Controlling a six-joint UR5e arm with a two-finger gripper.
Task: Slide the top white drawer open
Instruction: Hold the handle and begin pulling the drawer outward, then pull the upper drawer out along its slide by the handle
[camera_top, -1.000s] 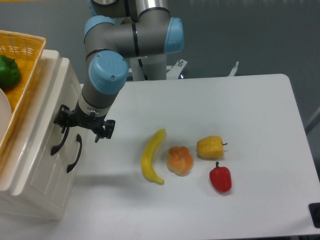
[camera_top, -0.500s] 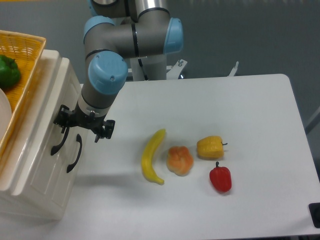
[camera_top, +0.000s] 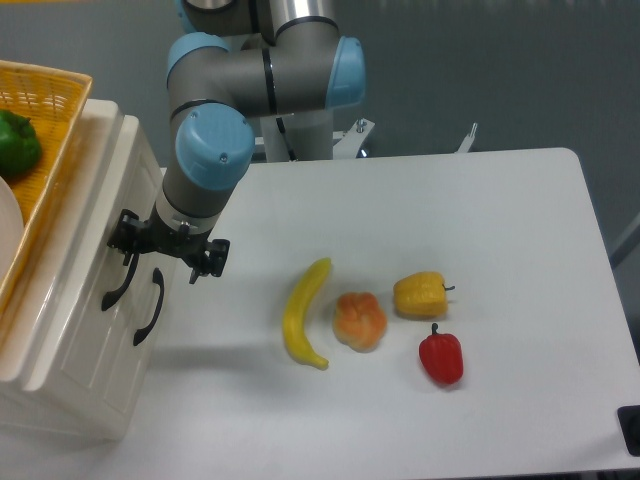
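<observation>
The cream-white cabinet stands at the left edge, its front facing right. The top white drawer (camera_top: 100, 215) carries a black curved handle (camera_top: 116, 285). The lower drawer's handle (camera_top: 150, 306) sits just right of it. My gripper (camera_top: 167, 251) hangs in front of the drawer fronts, level with the upper ends of both handles. It looks open: the left finger (camera_top: 126, 236) is at the upper end of the top handle and the right finger (camera_top: 209, 260) is out over the table. Whether the left finger touches the handle is unclear.
A wicker basket (camera_top: 50, 105) with a green pepper (camera_top: 16, 142) rests on the cabinet top. On the table lie a banana (camera_top: 303, 312), an orange fruit (camera_top: 359, 320), a yellow pepper (camera_top: 420, 294) and a red pepper (camera_top: 441, 357).
</observation>
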